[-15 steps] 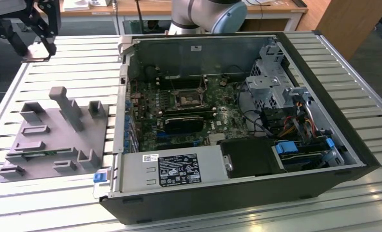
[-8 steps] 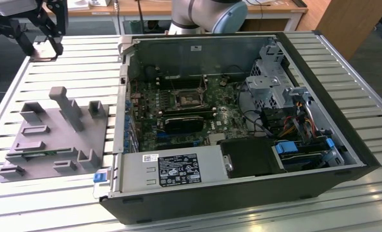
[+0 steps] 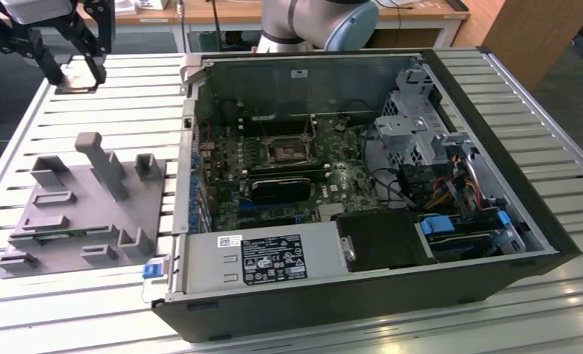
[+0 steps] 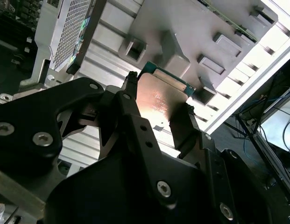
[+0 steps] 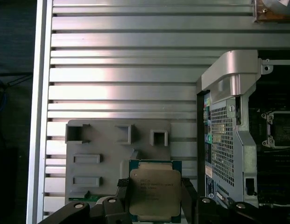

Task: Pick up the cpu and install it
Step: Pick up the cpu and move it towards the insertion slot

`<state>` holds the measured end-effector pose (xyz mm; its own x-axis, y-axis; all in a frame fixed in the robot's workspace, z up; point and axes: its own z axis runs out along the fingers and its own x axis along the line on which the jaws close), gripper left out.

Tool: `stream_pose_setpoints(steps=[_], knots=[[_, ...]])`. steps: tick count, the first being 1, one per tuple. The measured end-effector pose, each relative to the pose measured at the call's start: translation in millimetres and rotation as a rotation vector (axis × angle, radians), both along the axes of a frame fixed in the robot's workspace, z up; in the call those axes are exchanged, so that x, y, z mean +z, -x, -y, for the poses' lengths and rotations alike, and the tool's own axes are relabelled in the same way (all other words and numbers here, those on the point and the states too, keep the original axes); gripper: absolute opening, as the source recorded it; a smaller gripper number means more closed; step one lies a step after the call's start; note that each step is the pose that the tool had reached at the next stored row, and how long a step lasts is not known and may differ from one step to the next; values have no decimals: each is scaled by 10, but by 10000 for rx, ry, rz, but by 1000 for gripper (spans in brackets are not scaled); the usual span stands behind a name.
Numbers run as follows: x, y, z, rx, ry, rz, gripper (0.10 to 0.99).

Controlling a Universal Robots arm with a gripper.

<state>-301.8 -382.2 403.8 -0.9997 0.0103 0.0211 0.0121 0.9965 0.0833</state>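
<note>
My gripper (image 3: 76,76) hangs above the slatted table at the exterior view's far left, shut on the cpu (image 3: 75,81). In both wrist views the cpu (image 5: 154,192) (image 4: 159,97) is a flat square chip with a shiny metal top and a green edge, clamped on two sides by black fingers (image 5: 122,198). It is lifted clear of the grey holder block (image 3: 85,210) (image 5: 112,156). The black-framed socket (image 3: 285,151) sits on the green board inside the open computer case (image 3: 527,243), well to the exterior view's right of the gripper.
The case's metal side wall (image 3: 188,147) stands between the holder block and the board. Upright posts (image 3: 102,166) rise from the holder. Drive cage (image 3: 409,122), cables (image 3: 458,184) and power supply (image 3: 262,259) crowd the case. The arm's base (image 3: 316,22) is behind it.
</note>
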Motion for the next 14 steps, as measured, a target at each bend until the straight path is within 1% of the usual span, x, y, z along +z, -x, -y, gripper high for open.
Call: stream_pose_setpoints(steps=[14], knots=[[0, -204, -1, 0, -1, 0, 529]])
